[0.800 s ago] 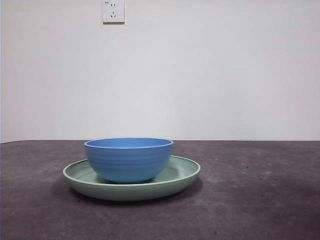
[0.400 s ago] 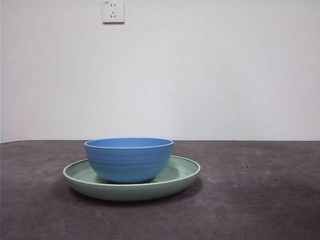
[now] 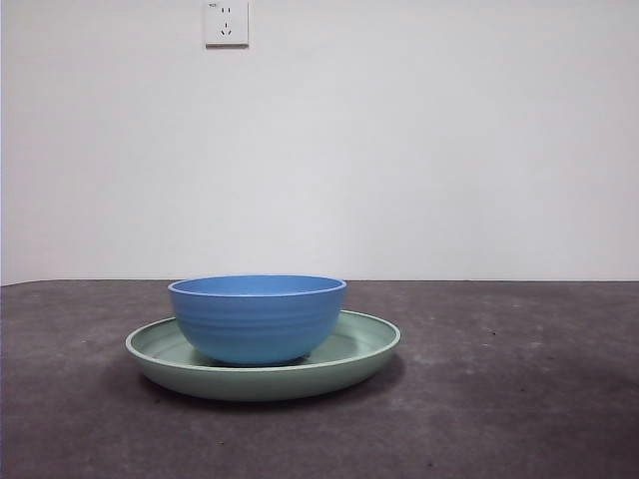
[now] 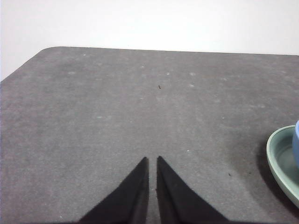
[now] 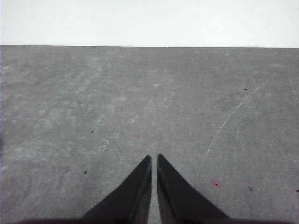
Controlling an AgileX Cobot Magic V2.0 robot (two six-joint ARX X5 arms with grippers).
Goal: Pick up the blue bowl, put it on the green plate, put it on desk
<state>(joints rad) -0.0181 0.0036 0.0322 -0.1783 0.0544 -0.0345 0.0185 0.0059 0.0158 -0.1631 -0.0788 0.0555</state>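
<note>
The blue bowl (image 3: 258,317) sits upright inside the green plate (image 3: 354,354), which rests on the desk (image 3: 499,399) left of centre in the front view. No arm shows in that view. In the left wrist view, my left gripper (image 4: 152,159) is shut and empty above bare desk; the plate's rim (image 4: 280,161) and a sliver of the blue bowl (image 4: 296,147) show at the edge, apart from the jaws. In the right wrist view, my right gripper (image 5: 154,157) is shut and empty over bare desk (image 5: 140,102); neither bowl nor plate shows there.
A white wall with a power socket (image 3: 227,22) stands behind the desk. The desk's rounded corner (image 4: 44,50) shows in the left wrist view. Scratches and specks mark the desk surface (image 5: 233,116) in the right wrist view.
</note>
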